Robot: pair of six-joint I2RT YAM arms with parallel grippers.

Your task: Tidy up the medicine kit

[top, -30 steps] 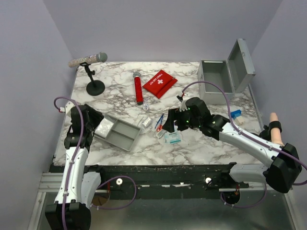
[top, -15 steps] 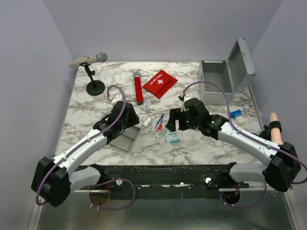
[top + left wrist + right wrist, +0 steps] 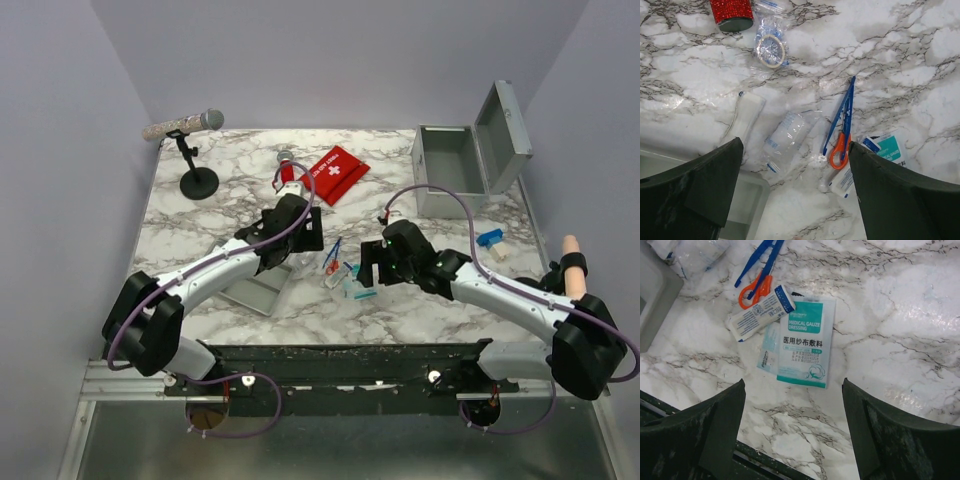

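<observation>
We see the left end effector (image 3: 795,152) spread wide, empty, above a clear-wrapped roll (image 3: 782,136) on the counter (image 3: 900,60); right end effector (image 3: 794,395) likewise released over the gauze packet (image 3: 807,340).

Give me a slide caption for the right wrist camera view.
Open right gripper hovers over a medical gauze dressing packet and a small white sachet on the marble table.

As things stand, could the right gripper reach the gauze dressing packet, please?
Probably yes: the right gripper hangs open directly above the gauze dressing packet; only a small white sachet overlaps one corner.
</observation>
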